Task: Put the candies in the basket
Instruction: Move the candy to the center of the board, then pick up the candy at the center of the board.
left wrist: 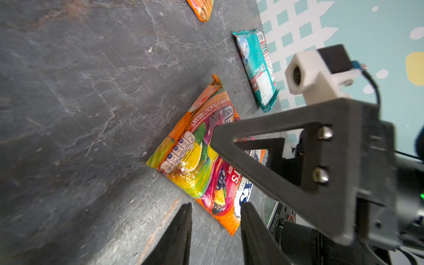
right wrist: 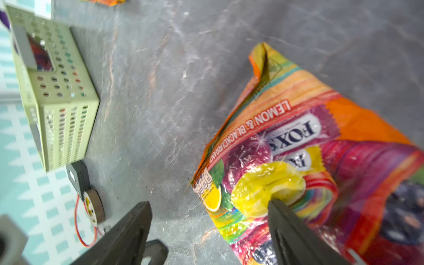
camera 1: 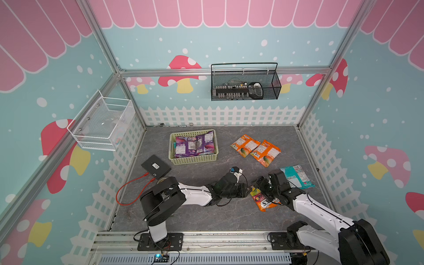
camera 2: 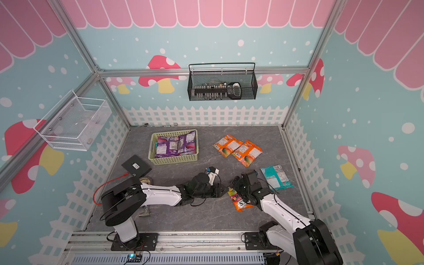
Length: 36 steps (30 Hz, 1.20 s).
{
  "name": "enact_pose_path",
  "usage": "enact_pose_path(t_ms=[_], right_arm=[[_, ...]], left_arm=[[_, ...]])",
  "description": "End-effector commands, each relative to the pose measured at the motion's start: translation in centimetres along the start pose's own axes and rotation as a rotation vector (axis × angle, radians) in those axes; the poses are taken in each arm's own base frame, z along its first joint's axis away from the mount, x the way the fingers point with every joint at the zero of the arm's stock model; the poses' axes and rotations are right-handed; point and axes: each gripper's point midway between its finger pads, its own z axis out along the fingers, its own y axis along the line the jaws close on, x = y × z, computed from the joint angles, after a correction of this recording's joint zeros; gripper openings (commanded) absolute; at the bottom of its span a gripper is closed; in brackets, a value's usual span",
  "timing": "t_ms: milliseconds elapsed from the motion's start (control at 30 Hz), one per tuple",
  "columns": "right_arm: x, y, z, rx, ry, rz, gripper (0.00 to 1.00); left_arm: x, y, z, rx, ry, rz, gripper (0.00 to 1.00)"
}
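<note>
An orange-red FOX'S candy bag (camera 1: 263, 202) (right wrist: 298, 149) lies flat near the table's front, between my two grippers. My left gripper (camera 1: 248, 190) (left wrist: 216, 206) is open just left of it, and the bag's corner (left wrist: 229, 224) shows between its fingers, ungripped. My right gripper (camera 1: 256, 185) (right wrist: 210, 203) is open wide over the bag's far end, one finger above the bag and the other above bare table. Two orange bags (camera 1: 245, 144) (camera 1: 265, 152) and a teal bag (camera 1: 297, 176) lie to the right. The pale yellow-green basket (camera 1: 193, 161) holds purple bags (camera 1: 195, 145).
A black box (camera 1: 156, 167) with a red cable (camera 1: 130, 190) and a tape roll (camera 2: 145, 180) sit at the left, near the left arm's base. A black wire basket (camera 1: 245, 85) hangs on the back wall and a white one (camera 1: 103, 125) on the left wall.
</note>
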Motion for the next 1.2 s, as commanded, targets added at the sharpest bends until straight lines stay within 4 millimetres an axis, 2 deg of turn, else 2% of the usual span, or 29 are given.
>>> enact_pose_path(t_ms=[0,67,167,367,433,600,867,1033,1167], right_arm=[[-3.7,3.0,-1.7,-0.007,-0.145,-0.253,0.85],[-5.7,1.6,-2.5,0.111,-0.192,-0.347,0.86],[-7.0,-0.4,-2.6,0.195,-0.168,-0.414,0.85],[-6.2,-3.3,-1.1,0.240,-0.070,-0.396,0.79],[-5.7,-4.4,-0.8,0.265,-0.054,-0.361,0.82],[-4.5,-6.5,-0.2,0.307,-0.027,-0.312,0.81],[-2.4,-7.0,0.8,0.254,0.045,-0.298,0.81],[-0.4,-5.9,1.0,0.134,0.108,-0.274,0.78],[-0.2,-6.1,0.8,0.133,0.104,-0.277,0.76]], left_arm=[[0.2,1.0,0.7,-0.044,-0.038,-0.063,0.41],[0.4,1.3,0.9,-0.067,-0.051,-0.081,0.44],[1.0,1.7,1.5,-0.087,-0.040,-0.102,0.50],[2.3,2.0,2.2,-0.072,-0.017,-0.167,0.50],[3.1,1.8,2.0,-0.047,-0.010,-0.195,0.49],[4.5,0.9,2.2,-0.007,0.018,-0.221,0.48],[4.4,1.3,3.4,-0.021,0.018,-0.235,0.49],[4.2,1.3,4.4,-0.010,0.012,-0.233,0.51],[3.4,1.2,4.1,0.017,-0.019,-0.242,0.51]])
